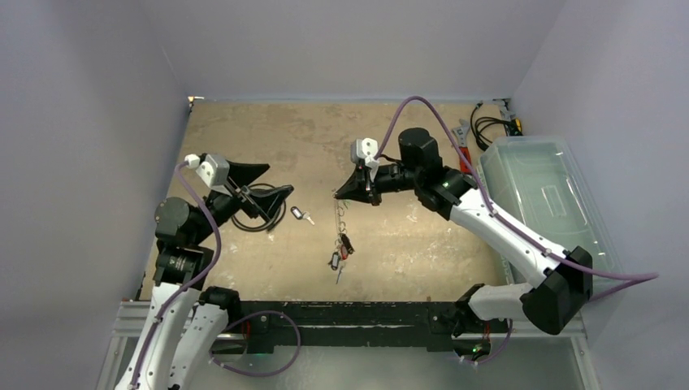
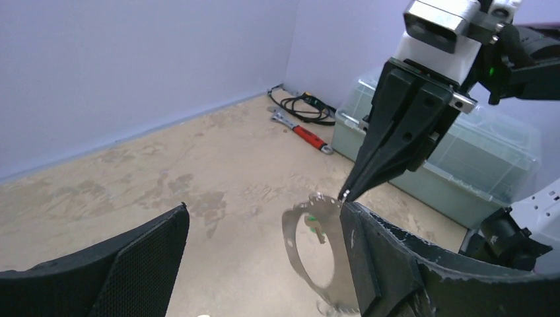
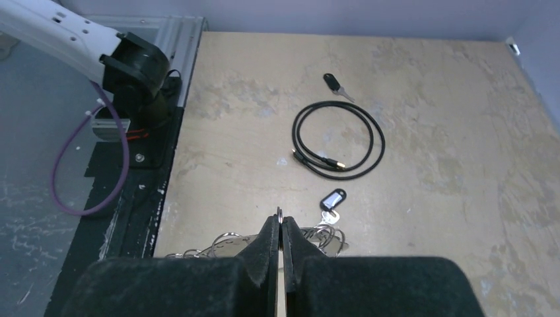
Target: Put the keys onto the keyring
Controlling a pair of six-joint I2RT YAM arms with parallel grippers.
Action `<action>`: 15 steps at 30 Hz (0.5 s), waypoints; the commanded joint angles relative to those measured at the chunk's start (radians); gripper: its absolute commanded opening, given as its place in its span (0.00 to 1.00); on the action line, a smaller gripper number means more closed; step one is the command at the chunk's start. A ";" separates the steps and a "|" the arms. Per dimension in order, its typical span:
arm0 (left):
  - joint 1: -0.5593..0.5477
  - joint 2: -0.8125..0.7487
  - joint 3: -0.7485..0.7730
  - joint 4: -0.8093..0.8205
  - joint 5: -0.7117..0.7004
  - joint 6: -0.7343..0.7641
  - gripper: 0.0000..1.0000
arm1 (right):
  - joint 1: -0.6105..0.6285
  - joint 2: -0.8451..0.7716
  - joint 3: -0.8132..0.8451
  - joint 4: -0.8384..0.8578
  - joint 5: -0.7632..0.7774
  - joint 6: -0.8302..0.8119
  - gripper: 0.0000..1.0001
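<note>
right gripper [image 3: 280, 228] is pinched fully closed on the top edge of the keyring [image 2: 289, 239], holding it upright near the middle of the table [image 1: 390, 138]. the ring hangs on edge below the tips. left gripper [image 1: 278, 179] is spread wide with nothing in it, hovering over the black cable loop [image 3: 317, 161]. in its wrist view the ring sits right against its right-hand finger [image 2: 396, 264]; can't tell if they touch. a bunch of keys [image 1: 341, 250] dangles low on the ring, and i can't tell if they rest on the table. one loose key [image 1: 302, 215] with a dark head lies flat on the table just right of the cable loop, apart from the ring.

handling, my guess: the ring is thin stiff metal, a broad flat plate with a big hole and small wire rings along its edge. it looks smooth, so it can twist or slip in a two-pad pinch, and the hung keys will make it swing. best held on the flat of the rim, away from the small rings, so they are free. the loose key is small, flat, rigid and light, so hard to get under on the table. its plastic head is the thicker, grippier part; take it by the head edges and leave the hole clear. risk: the key skids away or the ring rotates when pushed.
</note>
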 commanded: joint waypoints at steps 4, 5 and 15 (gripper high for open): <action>-0.039 0.002 -0.116 0.304 -0.039 -0.149 0.83 | 0.011 -0.055 -0.041 0.195 0.031 0.112 0.00; -0.046 0.004 -0.138 0.333 -0.046 -0.148 0.82 | 0.017 -0.054 -0.050 0.207 0.015 0.120 0.00; -0.151 0.033 -0.139 0.275 0.174 0.296 0.81 | 0.094 -0.097 -0.120 0.174 -0.025 -0.130 0.00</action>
